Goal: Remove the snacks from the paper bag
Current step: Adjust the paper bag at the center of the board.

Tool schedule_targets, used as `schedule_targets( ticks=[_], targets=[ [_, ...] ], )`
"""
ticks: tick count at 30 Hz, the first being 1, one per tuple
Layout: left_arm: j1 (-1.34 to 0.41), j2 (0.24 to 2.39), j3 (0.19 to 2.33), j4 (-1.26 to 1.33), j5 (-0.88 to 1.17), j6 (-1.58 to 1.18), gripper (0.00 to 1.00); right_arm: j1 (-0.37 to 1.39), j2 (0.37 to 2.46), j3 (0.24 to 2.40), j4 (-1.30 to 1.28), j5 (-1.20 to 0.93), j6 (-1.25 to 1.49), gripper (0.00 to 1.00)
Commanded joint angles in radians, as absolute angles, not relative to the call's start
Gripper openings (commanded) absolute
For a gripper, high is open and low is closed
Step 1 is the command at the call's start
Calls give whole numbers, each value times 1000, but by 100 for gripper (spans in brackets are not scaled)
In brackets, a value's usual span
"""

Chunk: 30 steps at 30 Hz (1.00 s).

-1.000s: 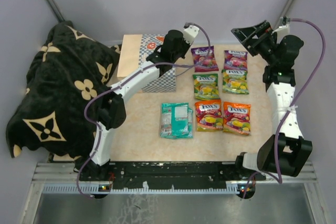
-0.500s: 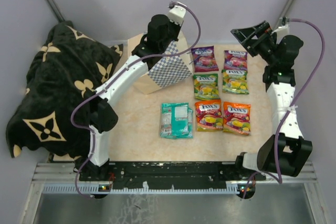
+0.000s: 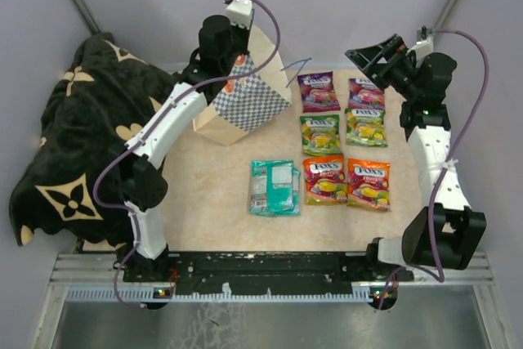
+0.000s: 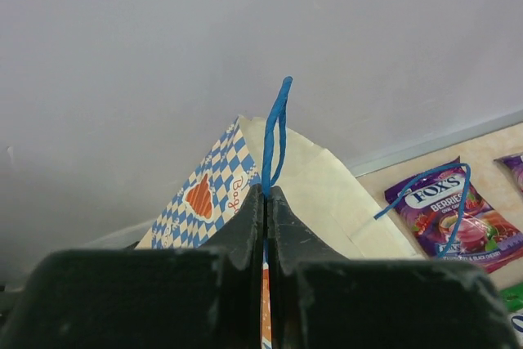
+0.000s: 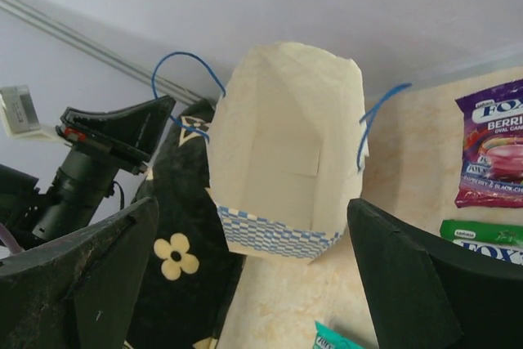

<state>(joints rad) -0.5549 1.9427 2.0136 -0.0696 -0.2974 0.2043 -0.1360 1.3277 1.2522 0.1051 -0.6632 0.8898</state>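
- Checkered blue-and-white paper bag (image 3: pixel 249 104) hangs tilted at the back of the table (image 3: pixel 212 194), its mouth turned toward the right arm. Cream walls and floor show plainly through the opening.
- Behind the bag, the grey wall (image 3: pixel 163 6) stands close; on the bag's left, a black patterned blanket (image 3: pixel 82 145) lies just beside its base.
- In front of the bag, a strip of bare tabletop runs between it and the teal packet (image 3: pixel 274 188).
- Whether the bag's tan base touches the table cannot be told.
- At the bag's top rim, the left gripper (image 4: pixel 267 194) is clamped on the blue cord handle (image 4: pixel 276 132), jaws pressed together with the cord between them.
- A second handle (image 3: pixel 296 63) dangles free on the bag's right, toward a purple packet (image 3: pixel 319 91).
- Right of the bag and well apart from it, the right gripper (image 3: pixel 364 55) faces the mouth, jaws spread wide, holding and touching nothing.
- Right of the bag, the snacks (image 3: pixel 319 134) lie flat on the table in two neat columns.
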Motion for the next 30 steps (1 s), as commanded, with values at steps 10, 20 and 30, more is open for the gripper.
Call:
schedule_targets(
  ticks=[10,20,30],
  targets=[
    [-415,1796,1869,-1,-245,75,0,-73,1354,1343,87,-645,842,99],
    [-357,1697,1704,28,-249,67,0,35,1365,1424,-99,-480,681,99],
    [-257,1587,1492,9,-203,-12,0,89,1403,1433,-96,-483,679,99]
  ],
)
